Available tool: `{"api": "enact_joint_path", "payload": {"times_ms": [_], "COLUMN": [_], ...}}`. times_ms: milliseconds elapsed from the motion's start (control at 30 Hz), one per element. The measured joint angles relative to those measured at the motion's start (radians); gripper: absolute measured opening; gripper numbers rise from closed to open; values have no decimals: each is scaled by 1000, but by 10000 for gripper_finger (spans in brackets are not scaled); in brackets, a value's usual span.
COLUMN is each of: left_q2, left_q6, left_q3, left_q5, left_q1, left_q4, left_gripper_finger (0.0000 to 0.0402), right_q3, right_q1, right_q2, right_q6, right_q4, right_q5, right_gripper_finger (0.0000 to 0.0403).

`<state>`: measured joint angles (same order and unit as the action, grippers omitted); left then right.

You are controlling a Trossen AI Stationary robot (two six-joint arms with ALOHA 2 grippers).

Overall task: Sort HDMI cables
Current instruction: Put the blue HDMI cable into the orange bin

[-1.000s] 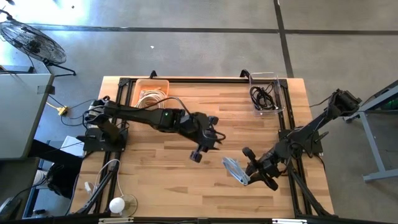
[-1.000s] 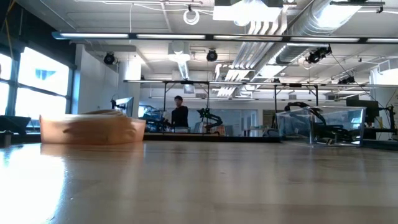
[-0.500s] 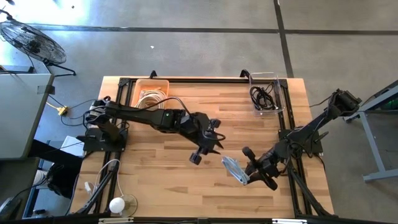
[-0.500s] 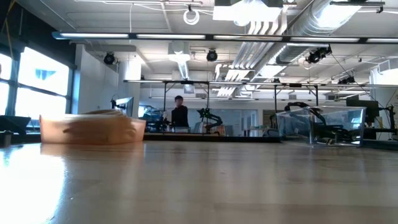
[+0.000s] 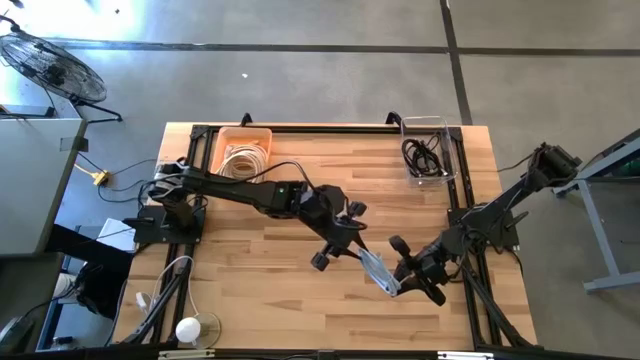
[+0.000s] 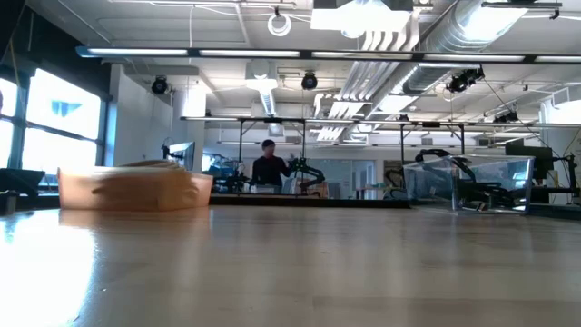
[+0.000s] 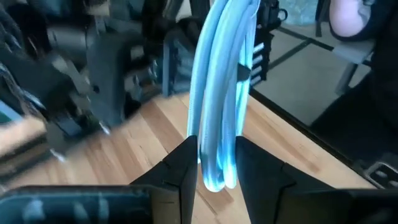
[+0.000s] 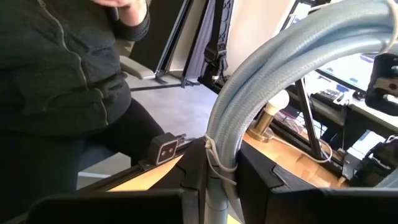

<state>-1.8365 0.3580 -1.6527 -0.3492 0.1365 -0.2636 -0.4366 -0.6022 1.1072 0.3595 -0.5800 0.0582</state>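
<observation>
A silvery-white coiled cable (image 5: 376, 271) is held up over the front right part of the wooden table (image 5: 250, 290), between the two arms. It is judged to be light and pliant, a bundle of smooth sheathed loops that would sag or splay if gripped by a single strand; the thin tie (image 8: 214, 163) seen around the loops in the right wrist view marks the surest place to be gripped, since all strands are gathered there. The right gripper (image 5: 402, 279) is clenched on one end of the coil, close to that tie, with the loops arching away from its fingers. The left gripper (image 5: 340, 248) is placed at the other end, and in the left wrist view the loops are seen passing between its fingers (image 7: 180, 171), closely flanked by them, but the cable is not yet grasped from both sides. The left arm is stretched diagonally across the table from its base at the left edge, while the right arm is folded low at the right edge. Cream cables are gathered in an orange bin (image 5: 243, 151) at the back left, and black ones in a clear bin (image 5: 428, 148) at the back right.
</observation>
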Motion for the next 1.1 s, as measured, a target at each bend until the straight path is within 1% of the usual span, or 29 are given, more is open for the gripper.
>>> {"api": "enact_joint_path", "payload": {"times_ms": [233,433,567,633,733,767,867,967,1100], "left_q2": [-9,-9,-9,-9,-9,-9,-8,-7,-5], "left_q6": [83,83,99,109,108,108,108,109,109], "left_q3": [0,0,0,0,0,0,-1,-2,-3], "left_q5": [1,20,93,122,151,153,191,228,278], "left_q1": [1,4,8,9,9,9,14,17,20], "left_q4": [75,75,70,68,53,52,47,36,29], "left_gripper_finger": [104,104,101,83,27,19,19,12,10], "right_q3": [0,-1,-1,-1,0,0,0,1,1], "right_q1": [0,0,0,0,1,0,1,-1,-1], "right_q2": [-1,-1,-1,-1,0,0,0,1,1], "right_q6": [2,0,-1,-7,-20,-21,-31,-68,-148], "right_q4": [-5,0,11,11,16,16,6,-15,-30], "right_q5": [1,-12,-30,-34,-34,-34,-35,-76,-241], "right_gripper_finger": [48,48,48,48,48,48,49,81,140]}}
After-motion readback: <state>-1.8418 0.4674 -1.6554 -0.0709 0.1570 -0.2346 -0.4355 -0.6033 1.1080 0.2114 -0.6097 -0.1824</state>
